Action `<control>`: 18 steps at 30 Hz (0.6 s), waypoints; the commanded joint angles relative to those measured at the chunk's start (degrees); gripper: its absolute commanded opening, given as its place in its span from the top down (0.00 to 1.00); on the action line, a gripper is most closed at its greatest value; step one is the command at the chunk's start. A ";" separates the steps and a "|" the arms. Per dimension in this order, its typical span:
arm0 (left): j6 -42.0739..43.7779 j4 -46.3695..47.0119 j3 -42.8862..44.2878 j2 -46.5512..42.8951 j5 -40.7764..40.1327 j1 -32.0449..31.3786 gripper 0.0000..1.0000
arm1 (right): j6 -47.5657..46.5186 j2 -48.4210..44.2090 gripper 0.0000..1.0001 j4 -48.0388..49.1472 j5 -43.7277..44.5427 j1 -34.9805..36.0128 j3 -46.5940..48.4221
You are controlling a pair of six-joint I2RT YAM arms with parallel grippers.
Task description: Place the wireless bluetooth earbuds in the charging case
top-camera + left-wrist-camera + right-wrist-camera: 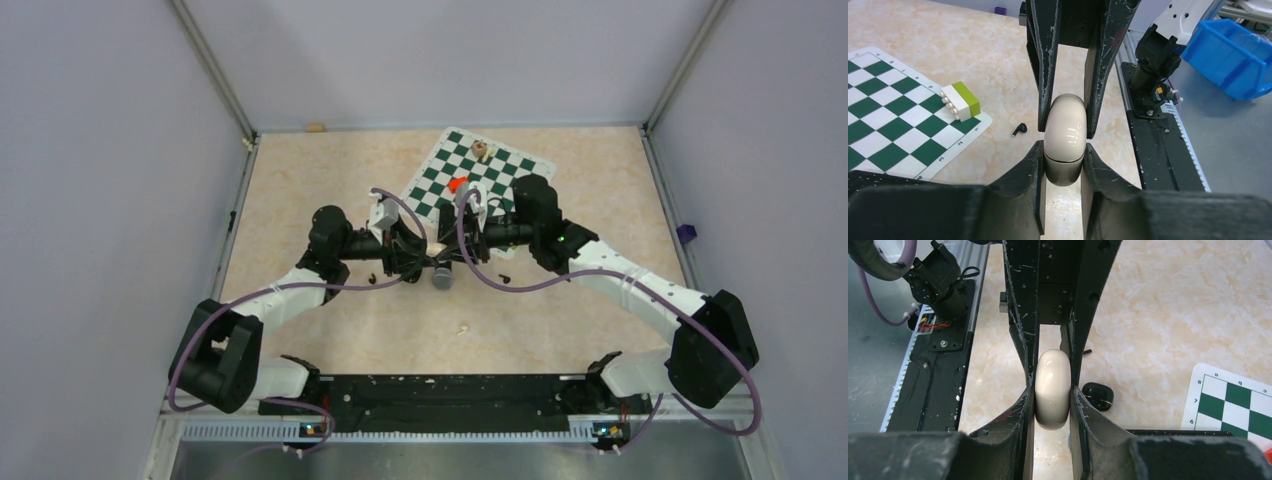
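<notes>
An off-white charging case (1064, 135) hangs above the table, lid shut, pinched from both ends. My left gripper (1063, 150) is shut on its lower half, below the seam. My right gripper (1053, 390) is shut on the same charging case (1052, 382) from the opposite side, and its fingers (1047, 75) come in from the top of the left wrist view. In the top view the two grippers meet at the case (435, 247). A black earbud (1019, 129) lies on the table by the chessboard's corner. A small off-white earbud (463, 326) lies nearer the bases.
A black charging case (1098, 396) lies shut just beside my right fingers. A green-and-white chessboard (475, 175) carries a red piece (457, 185), and a white and yellow-green block (960, 101) sits on its edge. A microphone (442, 276) lies below the grippers.
</notes>
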 commanded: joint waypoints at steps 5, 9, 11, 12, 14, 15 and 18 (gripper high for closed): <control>1.60 0.24 1.45 -0.44 0.81 0.24 1.00 | 1.47 -1.26 0.89 2.56 -1.48 0.27 1.35; 4.47 -2.03 1.64 -1.23 2.32 0.18 1.00 | 3.56 -2.10 0.74 3.10 -3.75 -0.62 1.84; 6.88 -4.54 2.01 -1.69 3.00 0.15 1.00 | 4.07 -2.56 0.62 3.12 -4.33 -1.09 2.05; 7.93 -6.41 2.24 -1.89 3.09 0.15 1.00 | 4.25 -2.82 0.57 3.13 -4.42 -1.21 2.08; 9.64 -8.49 2.66 -2.10 3.14 0.21 1.00 | 4.51 -3.24 0.51 3.27 -4.40 -1.50 2.02; 9.97 -8.90 2.79 -2.14 3.26 0.17 1.00 | 4.73 -3.37 0.49 3.46 -4.24 -1.59 1.89; 10.03 -8.96 2.94 -1.96 3.60 0.08 1.00 | 4.64 -3.08 0.46 3.73 -1.96 -1.62 1.56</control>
